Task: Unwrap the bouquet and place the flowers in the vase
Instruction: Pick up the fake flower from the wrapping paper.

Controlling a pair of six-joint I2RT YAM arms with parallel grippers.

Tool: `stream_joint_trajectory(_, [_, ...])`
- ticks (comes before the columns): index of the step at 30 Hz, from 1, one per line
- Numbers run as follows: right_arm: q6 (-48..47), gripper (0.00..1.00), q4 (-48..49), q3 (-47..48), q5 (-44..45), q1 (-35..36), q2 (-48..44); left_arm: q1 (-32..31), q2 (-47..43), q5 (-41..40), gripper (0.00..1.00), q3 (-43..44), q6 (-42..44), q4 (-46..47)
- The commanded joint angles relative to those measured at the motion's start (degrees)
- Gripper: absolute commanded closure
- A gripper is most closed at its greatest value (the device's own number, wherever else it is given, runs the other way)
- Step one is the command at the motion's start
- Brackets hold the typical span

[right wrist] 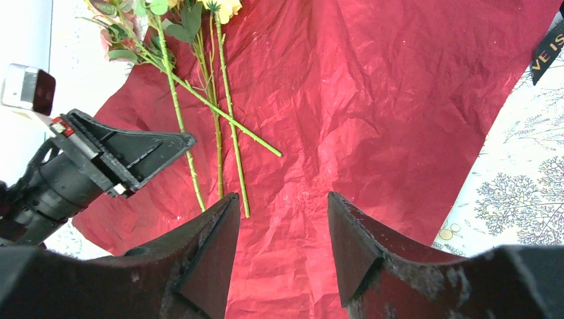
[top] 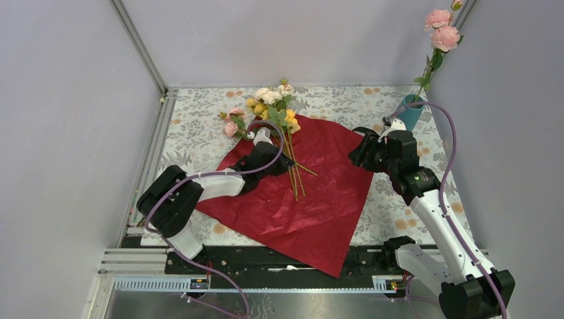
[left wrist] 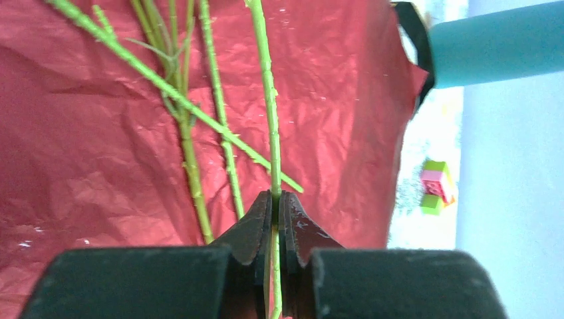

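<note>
The flowers are lying loose on the opened maroon paper, with their blooms resting at its far corner, left of the table's middle, and their thin green stems fanning back toward you. Your left gripper is pinching one stem tightly between its closed fingertips, low over the paper, while the other stems are lying just beside it on the right. One stalk of pink blooms is standing in the teal vase, which is sitting upright at the far right of the floral tablecloth, beyond the paper's right side. Your right gripper is hovering over the right part of the paper near the vase, its jaws standing apart and gripping nothing. A strip of black ribbon is lying at the paper's right edge, and a small coloured block toy is sitting on the cloth near the vase.
</note>
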Motion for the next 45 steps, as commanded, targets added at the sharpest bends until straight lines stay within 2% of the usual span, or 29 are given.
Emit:
stream_joint_trajectory(1, [0.1, 0.42, -0.7, 0.2, -1.3, 0.4, -1.2, -0.7, -5.6, 3.3, 1.0, -2.4, 1.8, 10.9])
stream_joint_trajectory(7, [1.0, 0.42, -0.1, 1.6, -4.8, 0.4, -0.8, -2.0, -12.7, 6.3, 1.0, -7.4, 6.3, 18.3])
stream_joint_trajectory(10, [2.0, 0.41, 1.8, 2.0, -9.9, 0.4, -0.4, -2.3, -16.5, 8.2, 1.0, -9.8, 7.9, 21.4])
stream_joint_trajectory(14, [3.9, 0.35, 4.9, 2.8, -17.5, 0.6, -0.2, -3.0, -21.6, 12.2, 1.0, -11.4, 11.6, 21.8])
stream_joint_trajectory(18, [8.7, 0.25, 12.5, 2.6, -27.2, 1.0, 0.0, -4.6, -26.3, 16.5, 1.0, -12.2, 15.1, 19.8])
stream_joint_trajectory(21, [14.9, 0.22, 21.5, 1.4, -32.3, 1.6, 0.1, -5.9, -30.7, 19.1, 1.0, -12.7, 16.9, 17.4])
stream_joint_trajectory(26, [18.3, 0.27, 26.4, 2.4, -31.7, 3.6, 0.0, -8.7, -35.8, 20.0, 1.0, -13.6, 18.3, 15.0])
stream_joint_trajectory(30, [18.8, 0.31, 27.2, 4.4, -30.1, 4.8, 0.5, -10.5, -37.5, 19.7, 1.0, -12.9, 19.3, 12.1])
stream_joint_trajectory(36, [21.9, 0.37, 34.1, 4.9, -30.0, 6.8, 0.8, -11.4, -38.6, 18.2, 1.0, -12.1, 20.9, 9.6])
stream_joint_trajectory(45, [21.9, 0.42, 35.0, 5.4, -27.8, 8.0, 2.3, -13.2, -38.6, 17.1, 1.0, -11.8, 21.0, 9.7])
